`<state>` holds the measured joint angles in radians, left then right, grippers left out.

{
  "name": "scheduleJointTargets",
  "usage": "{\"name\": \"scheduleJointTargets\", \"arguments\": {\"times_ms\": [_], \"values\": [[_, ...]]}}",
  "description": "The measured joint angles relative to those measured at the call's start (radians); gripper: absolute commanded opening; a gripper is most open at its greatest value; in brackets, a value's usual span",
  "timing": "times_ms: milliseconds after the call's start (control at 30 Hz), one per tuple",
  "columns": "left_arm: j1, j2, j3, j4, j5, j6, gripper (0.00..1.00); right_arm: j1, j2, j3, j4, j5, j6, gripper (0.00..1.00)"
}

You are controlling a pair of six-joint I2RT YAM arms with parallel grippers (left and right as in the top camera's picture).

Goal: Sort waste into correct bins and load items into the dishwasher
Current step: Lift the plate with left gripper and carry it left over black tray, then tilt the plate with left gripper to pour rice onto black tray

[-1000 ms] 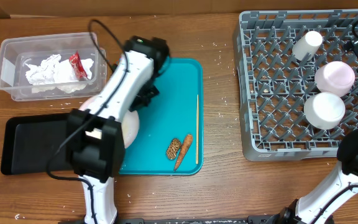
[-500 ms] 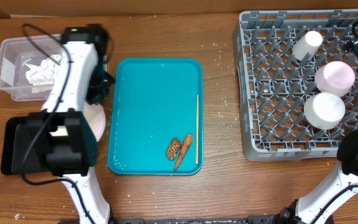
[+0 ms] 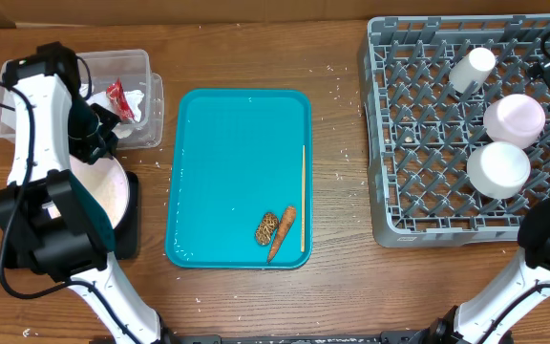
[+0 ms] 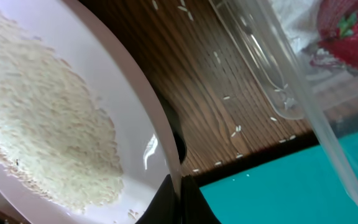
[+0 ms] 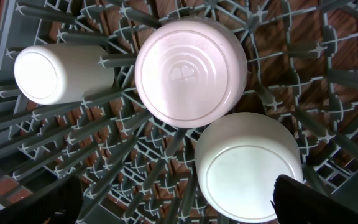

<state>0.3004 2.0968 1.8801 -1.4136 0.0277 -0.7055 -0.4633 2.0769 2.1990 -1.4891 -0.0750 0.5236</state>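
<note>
From overhead, the left arm reaches over the left end of the wooden tabletop [image 3: 351,287], its fingers [image 3: 101,145] clamped on the rim of the large white round plate [image 3: 103,191], which hangs above the shallow black rectangular tray [image 3: 127,229]; arm and plate hide most of that tray. The clear plastic rectangular tub [image 3: 137,96] is half covered by the arm, with only the red wrapper [image 3: 119,99] and a scrap of crumpled white paper [image 3: 134,100] showing. On the large teal serving tray [image 3: 237,143] lie the thin wooden chopstick [image 3: 303,198], the small orange carrot stick [image 3: 282,232] and the brown speckled food lump [image 3: 266,227]. The large square grey plastic dish rack [image 3: 409,124] is cut off at right.

The left wrist view shows white rice grains [image 4: 48,130] spread on the plate, fingers blurred at its edge.

The right wrist view looks down on the rack, holding a white cup [image 5: 55,73] and two larger bowls, one white and one pale pink; the right fingers [image 5: 176,202] stand wide apart, only their dark tips showing at the bottom corners.
</note>
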Motion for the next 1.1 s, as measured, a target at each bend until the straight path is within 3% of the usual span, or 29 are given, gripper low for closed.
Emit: {"name": "scheduleJointTargets", "arguments": {"times_ms": [400,800,1100], "values": [[0.027,-0.067,0.0,0.013,0.088,0.094,0.04,0.0,0.0,0.0,0.001,0.0,0.0,1.0],[0.156,-0.1,0.002,0.001,0.37,0.231,0.04,0.0,0.0,0.0,0.001,0.0,0.0,1.0],[0.212,-0.1,0.002,-0.027,0.465,0.303,0.04,0.0,0.0,0.0,0.0,0.0,0.0,1.0]]}}
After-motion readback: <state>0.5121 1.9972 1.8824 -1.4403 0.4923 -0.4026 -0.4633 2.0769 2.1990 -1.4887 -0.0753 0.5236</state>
